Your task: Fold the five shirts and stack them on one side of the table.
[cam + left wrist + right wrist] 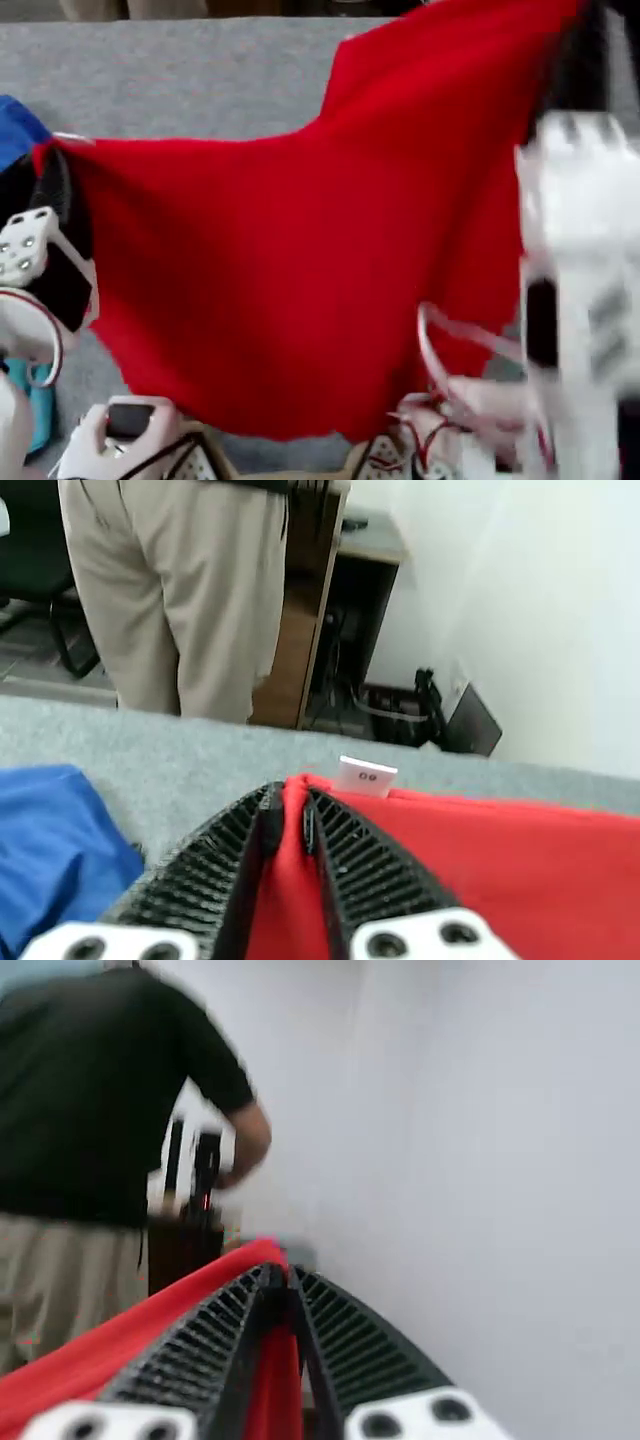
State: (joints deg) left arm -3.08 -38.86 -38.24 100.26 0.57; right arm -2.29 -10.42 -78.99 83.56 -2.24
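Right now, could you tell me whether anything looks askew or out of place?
The red shirt hangs lopsided: the right jaws hold its corner far higher than the left jaws, so its top edge slants.

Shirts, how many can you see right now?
3. A red shirt is held up between the left gripper and the right gripper; a blue shirt lies on the table beside the left gripper, and a teal one by the left arm. More may be hidden under the red one.

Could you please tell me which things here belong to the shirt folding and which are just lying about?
Job: red shirt, gripped by left pincer and right pincer; blue shirt; teal shirt; grey table.
Lying about: cabinet behind the table.
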